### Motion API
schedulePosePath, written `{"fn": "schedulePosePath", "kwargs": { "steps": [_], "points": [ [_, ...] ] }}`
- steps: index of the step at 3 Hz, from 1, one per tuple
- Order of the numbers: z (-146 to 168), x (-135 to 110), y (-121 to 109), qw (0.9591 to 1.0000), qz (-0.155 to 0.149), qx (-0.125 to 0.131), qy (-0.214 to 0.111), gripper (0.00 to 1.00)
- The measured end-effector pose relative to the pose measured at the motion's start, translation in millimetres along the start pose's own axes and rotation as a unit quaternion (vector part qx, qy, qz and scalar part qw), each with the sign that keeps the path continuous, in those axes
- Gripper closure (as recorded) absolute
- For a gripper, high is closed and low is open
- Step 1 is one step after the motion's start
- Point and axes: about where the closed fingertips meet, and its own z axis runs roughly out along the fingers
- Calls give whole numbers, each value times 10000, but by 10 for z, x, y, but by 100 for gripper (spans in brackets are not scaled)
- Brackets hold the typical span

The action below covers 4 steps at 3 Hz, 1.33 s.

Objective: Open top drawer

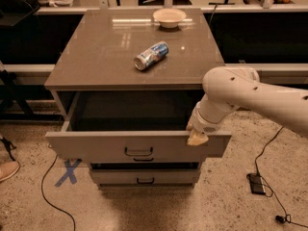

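The top drawer [96, 148] is pulled out from the grey-taupe cabinet [96, 61]. Its wide front carries a small black bar handle [138, 152], and the deep dark box behind it shows empty. My gripper [197, 137] sits at the right end of the drawer front's top edge, resting on or hooked over the edge, with the white arm [250, 97] reaching in from the right. A narrower drawer front [144, 178] below stays slightly open.
A blue and white can [151, 55] lies on its side on the cabinet top, and a pale bowl [169, 17] stands at the back. A blue X [67, 172], cables, a black adapter [256, 183] and a shoe [7, 170] are on the floor.
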Motion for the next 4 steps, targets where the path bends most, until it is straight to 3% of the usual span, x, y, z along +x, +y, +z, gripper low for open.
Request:
{"fn": "schedulePosePath", "kwargs": {
  "steps": [1,2,3,4],
  "points": [
    [0,0,0,10000,0,-1,0,96],
    [5,-1,4,10000,-2,-6,1,100],
    [13,-3,10,10000,-7,-16,3,84],
    [21,-5,17,10000,-12,-27,5,61]
  ]
}}
